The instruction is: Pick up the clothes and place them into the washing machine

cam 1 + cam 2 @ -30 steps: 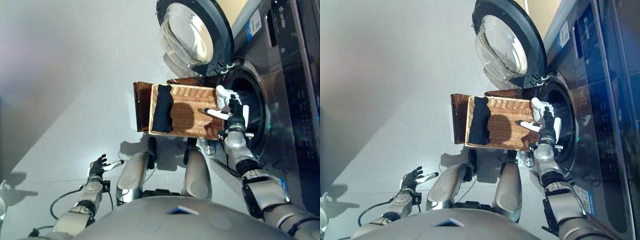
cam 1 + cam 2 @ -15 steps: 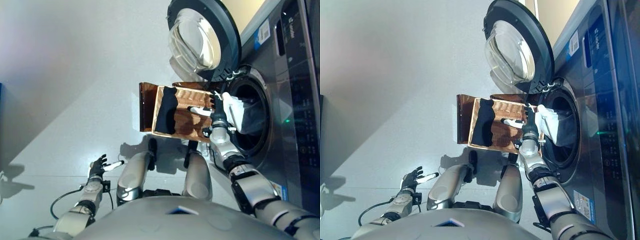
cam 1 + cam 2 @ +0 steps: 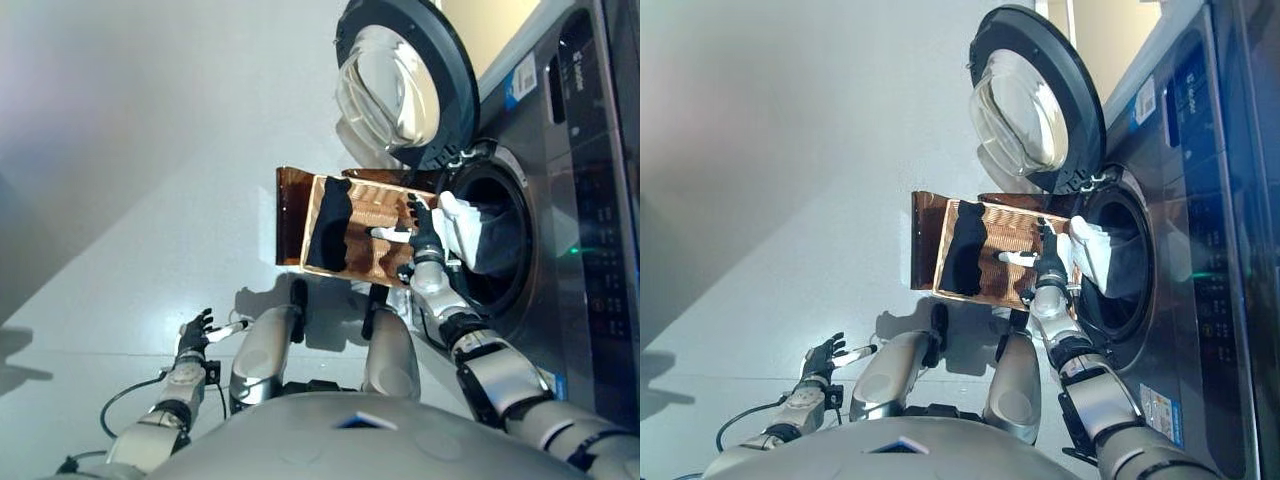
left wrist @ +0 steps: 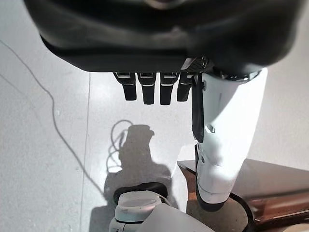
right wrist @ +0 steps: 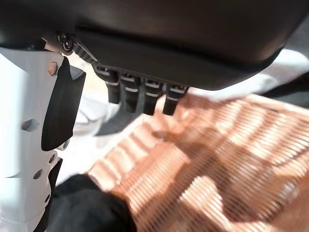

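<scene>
Grey glossy floor (image 3: 150,200) carries a wicker basket (image 3: 375,245) under the open-fingered right hand (image 3: 422,232); left hand (image 3: 196,330) relaxed.

Pale grey glossy floor (image 3: 150,150) filling the frame's left, woven brown basket (image 3: 385,245) at centre, a glossy brown panel under it showing at left

2 garments (image 3: 328,232), 1 basket (image 3: 375,262), 1 washer (image 3: 560,180)

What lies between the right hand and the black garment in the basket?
Only bare woven basket floor separates the right hand from the black garment, as both eye views show.
</scene>
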`<state>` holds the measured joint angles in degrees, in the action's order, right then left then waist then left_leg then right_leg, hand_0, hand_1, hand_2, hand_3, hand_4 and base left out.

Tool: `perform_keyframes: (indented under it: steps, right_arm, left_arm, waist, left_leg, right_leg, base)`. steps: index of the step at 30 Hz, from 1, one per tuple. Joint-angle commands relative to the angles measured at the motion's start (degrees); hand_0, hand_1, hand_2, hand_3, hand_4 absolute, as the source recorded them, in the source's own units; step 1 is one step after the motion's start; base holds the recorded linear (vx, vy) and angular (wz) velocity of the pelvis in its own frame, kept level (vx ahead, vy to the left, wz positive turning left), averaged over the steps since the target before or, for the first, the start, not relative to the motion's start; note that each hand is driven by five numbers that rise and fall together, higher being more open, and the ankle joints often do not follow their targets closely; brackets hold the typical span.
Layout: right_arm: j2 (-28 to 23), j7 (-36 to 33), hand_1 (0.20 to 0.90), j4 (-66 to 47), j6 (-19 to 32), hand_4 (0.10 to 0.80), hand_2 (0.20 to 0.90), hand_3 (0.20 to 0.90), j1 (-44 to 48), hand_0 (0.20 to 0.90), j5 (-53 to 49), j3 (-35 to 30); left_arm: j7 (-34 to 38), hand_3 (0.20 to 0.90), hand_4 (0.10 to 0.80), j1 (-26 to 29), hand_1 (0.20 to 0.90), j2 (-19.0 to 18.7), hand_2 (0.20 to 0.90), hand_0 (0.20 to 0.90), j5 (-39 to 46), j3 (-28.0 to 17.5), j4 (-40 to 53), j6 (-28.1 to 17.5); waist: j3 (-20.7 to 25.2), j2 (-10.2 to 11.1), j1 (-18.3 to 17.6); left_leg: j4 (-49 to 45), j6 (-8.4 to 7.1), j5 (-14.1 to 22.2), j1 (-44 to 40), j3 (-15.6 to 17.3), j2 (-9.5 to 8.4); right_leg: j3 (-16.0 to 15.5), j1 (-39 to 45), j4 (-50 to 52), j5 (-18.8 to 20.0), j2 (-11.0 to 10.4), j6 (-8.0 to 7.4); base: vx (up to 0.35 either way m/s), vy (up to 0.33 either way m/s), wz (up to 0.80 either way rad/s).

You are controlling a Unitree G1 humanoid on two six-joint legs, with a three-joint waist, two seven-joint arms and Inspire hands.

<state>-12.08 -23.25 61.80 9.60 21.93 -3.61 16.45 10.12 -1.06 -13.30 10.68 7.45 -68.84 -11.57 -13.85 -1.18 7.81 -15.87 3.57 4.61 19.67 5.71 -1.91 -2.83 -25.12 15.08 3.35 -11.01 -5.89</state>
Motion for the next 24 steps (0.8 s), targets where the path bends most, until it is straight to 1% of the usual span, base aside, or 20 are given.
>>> perform_keyframes:
  steps: [1, 3, 8, 17, 24]
  right_arm:
    - [0.55, 0.41, 0.900, -2.10, 1.84, 0.800, 0.900, 0.900, 3.24, 0.900, -2.18, 2.22]
    - [1.62, 0.25, 0.900, 1.04, 0.98, 0.800, 0.900, 0.900, 5.55, 0.900, -2.74, 2.75]
    - [2.90, -1.00, 0.900, 3.35, 0.08, 0.800, 0.900, 0.900, 8.56, 0.900, -3.26, 2.58]
    - [3.87, -1.16, 0.900, 8.27, -0.63, 0.800, 0.900, 0.900, 11.73, 0.900, -5.57, 1.08]
    - [4.94, -1.38, 0.900, 10.25, -1.37, 0.800, 0.900, 0.900, 13.39, 0.900, -5.67, 1.11]
  left_arm:
    - [2.23, 0.900, 0.800, -0.69, 0.900, -4.64, 0.900, 0.900, -0.73, -1.50, -0.49, -0.79]
    - [2.60, 0.900, 0.800, 0.52, 0.900, -5.30, 0.900, 0.900, -0.93, -1.28, 0.15, -0.49]
    - [3.24, 0.900, 0.800, 1.89, 0.900, -5.91, 0.900, 0.900, -0.12, -1.20, 1.50, -0.42]
    - [3.38, 0.900, 0.800, 1.79, 0.900, -5.94, 0.900, 0.900, -0.29, -1.26, 0.51, 0.47]
    - [3.63, 0.900, 0.800, 2.02, 0.900, -6.76, 0.900, 0.900, -0.72, -1.56, -0.01, 1.21]
  waist:
    - [1.47, -0.02, 1.57]
    - [1.16, 0.05, 2.26]
    - [0.33, 0.15, 2.96]
    - [-0.83, 0.22, 4.44]
    - [-1.91, 0.57, 5.39]
  left_leg:
    - [1.17, -2.68, -4.82, 5.14, 0.00, -1.25]
    - [0.81, -2.60, -4.74, 5.65, -0.41, -1.44]
    - [0.38, -2.54, -4.61, 6.24, -1.05, -1.79]
    - [-0.94, -2.22, -4.19, 7.43, -1.71, -2.45]
    - [-1.99, -2.11, -3.87, 8.28, -2.04, -2.44]
  right_leg:
    - [-0.75, 0.94, -1.92, -0.25, -0.40, 0.69]
    - [-1.50, 1.18, -2.13, 0.07, -0.75, 0.59]
    - [-2.47, 1.21, -2.11, 0.52, -1.29, 0.53]
    - [-3.64, 1.46, -2.01, 0.81, -2.02, 0.47]
    - [-4.19, 1.22, -1.49, 0.67, -2.32, 0.55]
  base:
    - [-0.025, 0.008, 0.07]
    - [-0.033, 0.015, 0.15]
    - [-0.024, 0.021, 0.25]
    - [-0.010, 0.023, 0.11]
    - [-0.003, 0.002, 0.02]
